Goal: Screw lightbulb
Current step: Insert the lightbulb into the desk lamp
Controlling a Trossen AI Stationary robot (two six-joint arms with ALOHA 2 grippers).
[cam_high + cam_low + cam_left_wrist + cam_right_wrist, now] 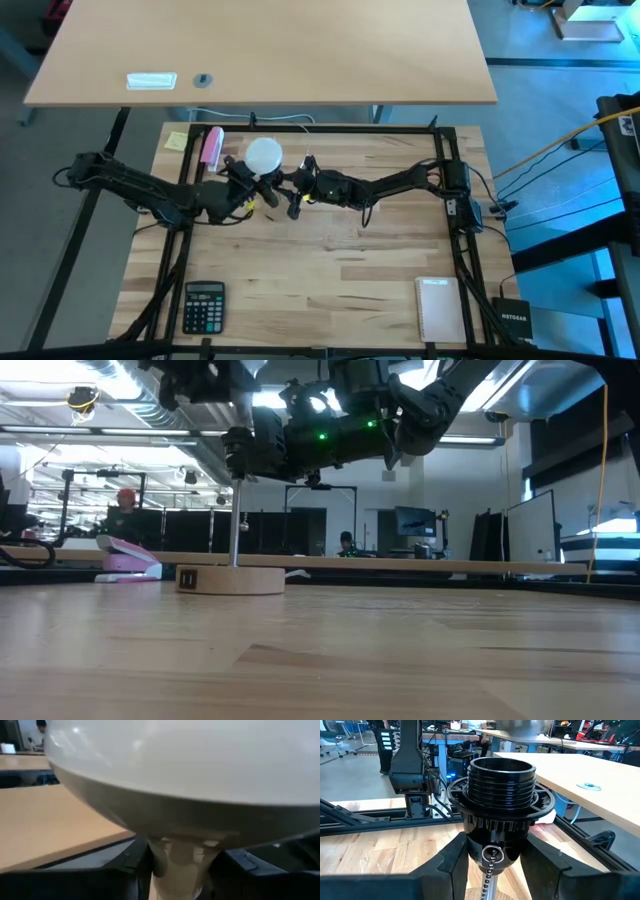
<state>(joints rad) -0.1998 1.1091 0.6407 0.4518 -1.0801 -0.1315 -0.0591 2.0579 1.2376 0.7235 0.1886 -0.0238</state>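
Lightbulb (200, 770): one, pinched by left pincer (181, 870) | socket (501, 795): one, pinched by right pincer (495, 865)

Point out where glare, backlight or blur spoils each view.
High view: even light, the bulb nearly blown out white. Low view: bright ceiling lights behind leave both arms dark silhouettes. Left wrist view: the bulb fills the picture, soft, with small glints. Right wrist view: the black socket is sharp, the room behind softer.
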